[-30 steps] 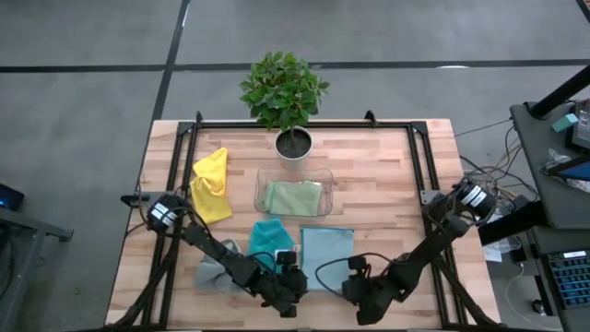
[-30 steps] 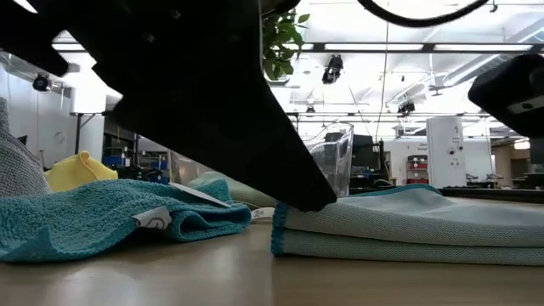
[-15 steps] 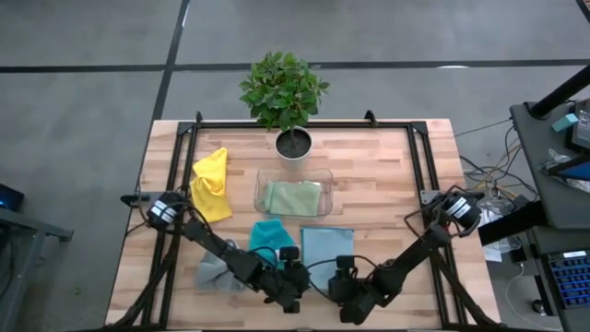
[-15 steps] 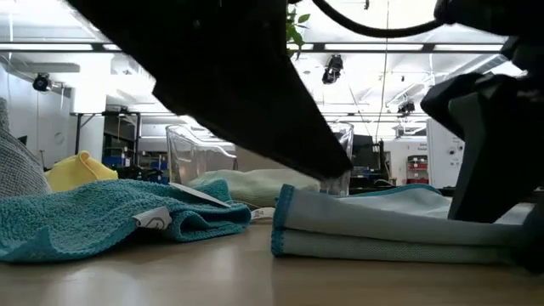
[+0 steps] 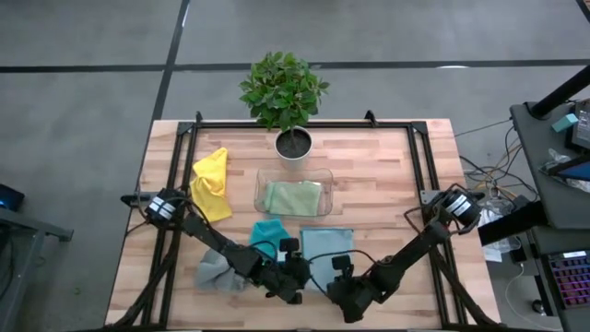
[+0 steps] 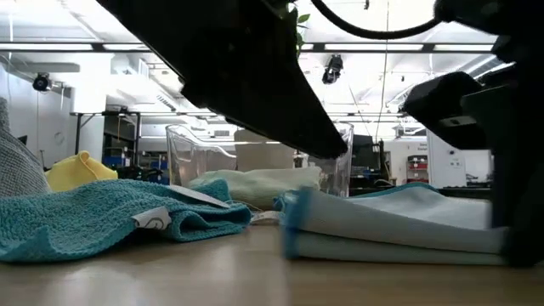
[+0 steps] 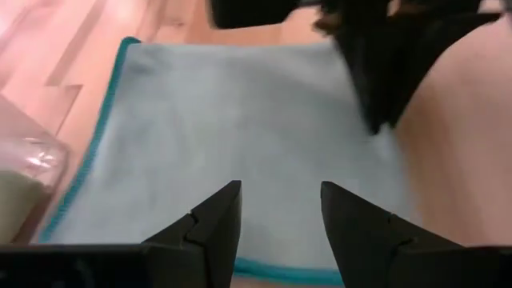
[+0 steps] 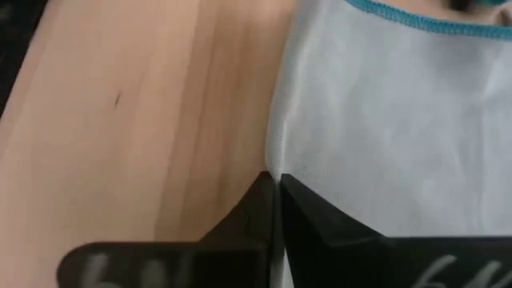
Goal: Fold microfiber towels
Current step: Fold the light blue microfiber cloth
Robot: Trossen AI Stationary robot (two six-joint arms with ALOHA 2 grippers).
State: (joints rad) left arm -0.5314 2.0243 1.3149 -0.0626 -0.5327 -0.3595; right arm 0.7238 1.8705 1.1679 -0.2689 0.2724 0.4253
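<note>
Light blue towel [image 5: 326, 249] lies folded at the table's [image 5: 387, 184] near edge with only the right gripper on it: right gripper [image 8: 274, 210] has its fingers together, pinching the towel's edge, left gripper [image 7: 278, 210] hovers over the opposite side with fingers apart, nothing between them. Teal towel [image 5: 268, 235] is just left of the blue one, grey [image 5: 214, 269] crumpled at near left, yellow [image 5: 211, 183] at far left, sage green [image 5: 294, 196] inside the clear tray [image 5: 260, 175] mid-table.

Light blue towel [image 5: 325, 246] with teal edging, teal towel [image 5: 269, 237], yellow towel [image 5: 211, 183], grey towel [image 5: 212, 271], sage green towel [image 5: 293, 196]
</note>
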